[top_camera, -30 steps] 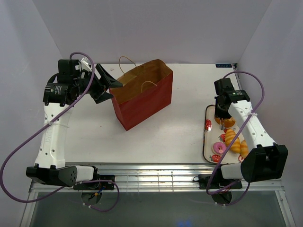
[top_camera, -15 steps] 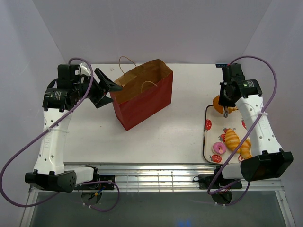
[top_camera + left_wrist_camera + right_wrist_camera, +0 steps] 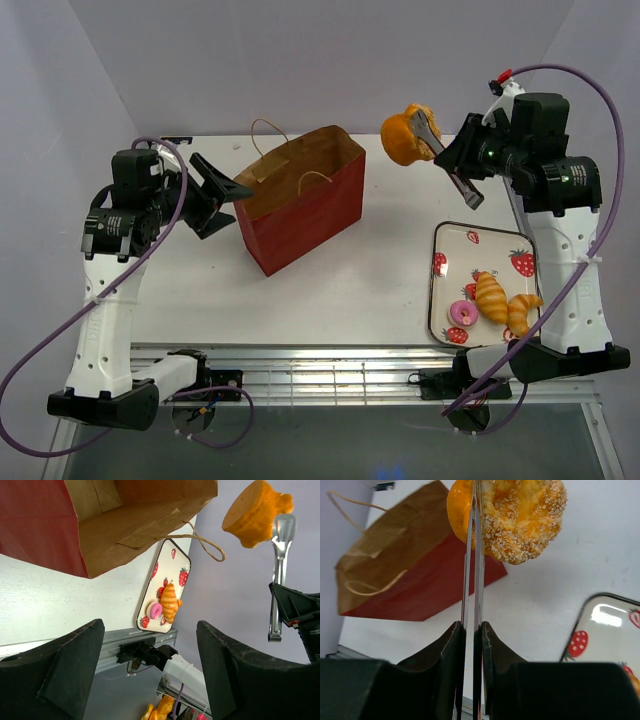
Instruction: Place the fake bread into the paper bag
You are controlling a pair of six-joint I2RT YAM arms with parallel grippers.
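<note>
The red-brown paper bag (image 3: 300, 205) stands open at the table's middle, tan inside (image 3: 125, 525). My right gripper (image 3: 462, 168) is shut on silver tongs (image 3: 428, 130), whose tips grip an orange sesame-topped bun (image 3: 403, 136) in the air right of the bag. The bun (image 3: 520, 515) and tongs (image 3: 472, 580) fill the right wrist view, with the bag (image 3: 420, 580) to the left. Two croissants (image 3: 491, 297) (image 3: 522, 308) and a pink doughnut (image 3: 463, 313) lie on the tray. My left gripper (image 3: 235, 195) is open at the bag's left end; I cannot tell if it touches.
The strawberry-print tray (image 3: 480, 235) sits at the table's right front, and also shows in the left wrist view (image 3: 172, 562). The bag's cord handles (image 3: 265, 130) loop up at its rim. White walls close in on three sides.
My right arm has risen from the tray and swung up and left, carrying the bun in the tongs. My left arm has shifted slightly beside the bag.
</note>
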